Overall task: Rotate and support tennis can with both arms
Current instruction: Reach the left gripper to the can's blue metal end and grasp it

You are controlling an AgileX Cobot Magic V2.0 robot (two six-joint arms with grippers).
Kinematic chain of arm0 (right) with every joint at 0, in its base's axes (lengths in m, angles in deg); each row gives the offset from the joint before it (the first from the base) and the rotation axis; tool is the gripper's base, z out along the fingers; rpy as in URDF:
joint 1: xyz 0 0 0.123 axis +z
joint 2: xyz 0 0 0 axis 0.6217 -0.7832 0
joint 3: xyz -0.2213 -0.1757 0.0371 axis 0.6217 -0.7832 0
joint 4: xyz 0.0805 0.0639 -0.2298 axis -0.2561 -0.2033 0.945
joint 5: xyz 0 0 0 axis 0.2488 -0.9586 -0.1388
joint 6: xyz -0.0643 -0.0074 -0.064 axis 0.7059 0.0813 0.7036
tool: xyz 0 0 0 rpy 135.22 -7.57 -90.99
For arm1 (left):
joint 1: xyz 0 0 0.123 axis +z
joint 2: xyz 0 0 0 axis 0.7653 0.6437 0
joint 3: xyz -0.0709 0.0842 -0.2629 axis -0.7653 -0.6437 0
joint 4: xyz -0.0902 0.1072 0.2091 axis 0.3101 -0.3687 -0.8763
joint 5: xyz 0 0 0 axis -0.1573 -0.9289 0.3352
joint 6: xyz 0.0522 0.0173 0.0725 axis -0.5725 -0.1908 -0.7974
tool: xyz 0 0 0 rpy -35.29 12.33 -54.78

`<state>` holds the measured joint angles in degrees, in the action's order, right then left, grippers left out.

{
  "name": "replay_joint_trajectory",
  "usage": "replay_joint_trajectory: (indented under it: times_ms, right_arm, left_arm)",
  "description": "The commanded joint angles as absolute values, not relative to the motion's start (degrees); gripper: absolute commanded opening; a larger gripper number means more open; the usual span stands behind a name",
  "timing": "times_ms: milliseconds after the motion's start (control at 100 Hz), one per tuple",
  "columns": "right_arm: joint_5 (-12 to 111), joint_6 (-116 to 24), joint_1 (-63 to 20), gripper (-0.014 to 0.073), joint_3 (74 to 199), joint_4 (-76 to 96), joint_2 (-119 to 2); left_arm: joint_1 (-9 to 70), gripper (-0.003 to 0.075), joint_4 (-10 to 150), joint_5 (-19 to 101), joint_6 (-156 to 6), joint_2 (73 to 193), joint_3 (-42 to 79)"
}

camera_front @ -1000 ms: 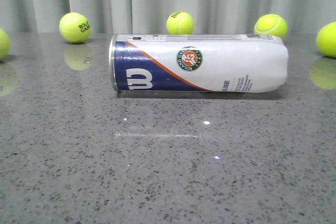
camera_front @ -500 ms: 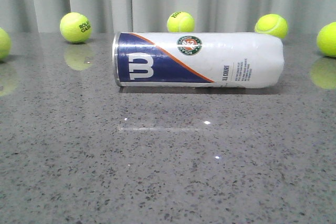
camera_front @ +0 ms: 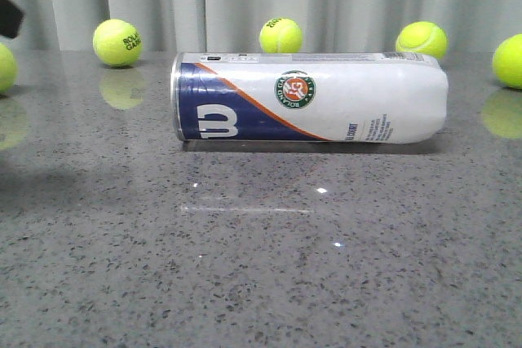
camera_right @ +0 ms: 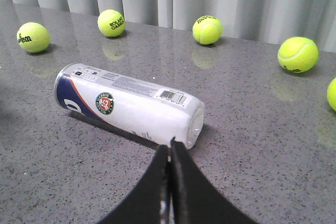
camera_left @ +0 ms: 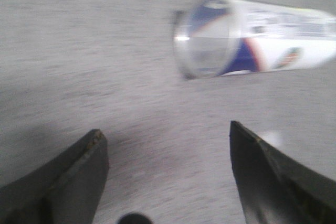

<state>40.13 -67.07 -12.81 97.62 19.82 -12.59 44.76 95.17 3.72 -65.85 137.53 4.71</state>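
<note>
1. Currently on its side: tennis can [camera_front: 308, 97], mid-table toward the far edge, clear of both grippers.
2. Left gripper [camera_left: 168, 150]: fingers spread wide, empty.
3. Right gripper [camera_right: 170, 153]: fingers pressed together, empty.

White tennis can [camera_front: 310, 97] with navy band, orange stripe; yellow-green balls [camera_front: 117, 42]; speckled grey table [camera_front: 261, 266]

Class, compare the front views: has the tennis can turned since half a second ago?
Yes. The tennis can rolled: its round emblem and W sit lower on the side, while the tennis ball behind stays put.
</note>
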Motion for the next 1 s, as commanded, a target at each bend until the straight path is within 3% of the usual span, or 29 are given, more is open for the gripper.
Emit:
replay_joint_trajectory:
  times_ms: [0, 600, 720, 910, 990]
  right_arm:
    - [44.2, -66.7, -13.2, -0.0060, 99.0, 20.2, -13.1]
    - [44.2, -66.7, -13.2, -0.0060, 99.0, 20.2, -13.1]
    - [44.2, -66.7, -13.2, -0.0060, 99.0, 20.2, -13.1]
    - [44.2, -66.7, -13.2, -0.0060, 99.0, 20.2, -13.1]
    - [44.2, -66.7, -13.2, -0.0060, 99.0, 20.2, -13.1]
  left_arm:
    - [44.6, 0.0464, 109.2, 0.5, -72.7, 141.8, 8.1]
    - [30.6, 0.0452, 118.5, 0.4, -77.9, 168.4, 25.3]
    - [29.4, 0.0324, 120.4, -0.1, -79.8, 170.3, 26.4]
    - [29.3, 0.0010, 123.3, -1.7, -83.0, 170.5, 26.4]
    - [29.3, -0.0018, 123.3, -2.3, -83.7, 170.5, 26.4]
